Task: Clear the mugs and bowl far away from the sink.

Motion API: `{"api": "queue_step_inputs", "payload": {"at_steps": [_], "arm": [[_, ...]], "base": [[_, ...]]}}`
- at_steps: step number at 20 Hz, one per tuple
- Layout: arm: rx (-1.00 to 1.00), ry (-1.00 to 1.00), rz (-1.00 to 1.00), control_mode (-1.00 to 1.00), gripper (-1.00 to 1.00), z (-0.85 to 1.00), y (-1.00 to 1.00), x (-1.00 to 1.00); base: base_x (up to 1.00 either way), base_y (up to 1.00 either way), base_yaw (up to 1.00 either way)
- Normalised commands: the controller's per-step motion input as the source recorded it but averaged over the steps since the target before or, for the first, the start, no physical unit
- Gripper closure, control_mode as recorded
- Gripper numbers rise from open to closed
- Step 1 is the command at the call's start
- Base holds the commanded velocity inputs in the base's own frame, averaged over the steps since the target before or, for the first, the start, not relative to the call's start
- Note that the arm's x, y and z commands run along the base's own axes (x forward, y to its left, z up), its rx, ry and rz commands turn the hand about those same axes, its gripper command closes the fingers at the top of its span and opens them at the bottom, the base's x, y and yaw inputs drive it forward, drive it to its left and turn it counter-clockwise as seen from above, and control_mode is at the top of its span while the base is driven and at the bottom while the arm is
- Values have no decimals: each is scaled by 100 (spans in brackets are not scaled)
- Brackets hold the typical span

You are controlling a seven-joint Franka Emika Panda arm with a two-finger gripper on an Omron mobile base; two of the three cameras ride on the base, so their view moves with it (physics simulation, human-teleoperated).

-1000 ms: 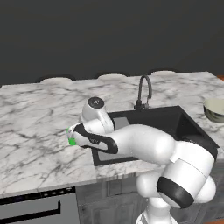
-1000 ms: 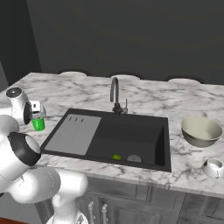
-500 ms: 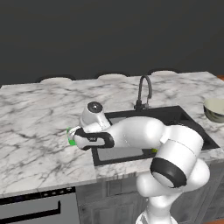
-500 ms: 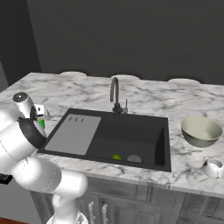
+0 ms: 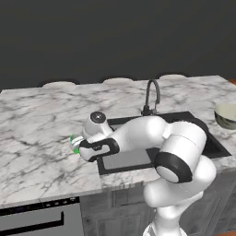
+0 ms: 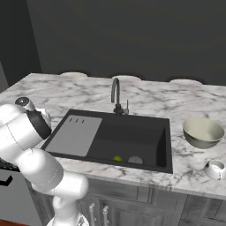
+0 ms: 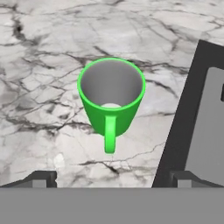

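The green mug (image 7: 111, 98) stands upright on the marble counter (image 7: 39, 65) just left of the sink (image 7: 192, 109), its handle turned toward the hand. My gripper (image 7: 112, 179) hovers over it, open, with a fingertip on each side and nothing between them. In the left base view the green mug (image 5: 73, 141) peeks out to the left of the gripper (image 5: 78, 147). The bowl (image 6: 202, 131) sits on the counter right of the sink (image 6: 119, 137), and the whitish mug (image 6: 216, 168) stands near the front edge beside it.
A thin dark faucet (image 6: 116, 95) rises behind the basin, and the grey drainboard (image 6: 75, 134) lies at its left end. Two small items (image 6: 126, 159) lie on the basin floor. Pale round stool tops (image 5: 117, 80) line the counter's far edge.
The arm's elbow has risen while the hand stayed over the green mug. The mug, bowl and whitish mug have not moved. The jaws remain open.
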Motion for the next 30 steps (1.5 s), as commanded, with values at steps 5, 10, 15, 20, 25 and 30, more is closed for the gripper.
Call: {"api": "queue_step_inputs", "payload": {"at_steps": [5,10,15,20,25,30], "arm": [[0,0,0,-100,-100,-2,0,10],[0,0,0,-100,-100,-4,6,14],[0,0,0,-100,-100,-13,5,9],[0,0,0,-100,-100,-15,4,9],[0,0,0,-100,-100,-15,2,10],[0,0,0,-100,-100,-18,8,19]], "base": [[0,0,0],[0,0,0],[0,0,0],[0,0,0],[0,0,0],[0,0,0]]}}
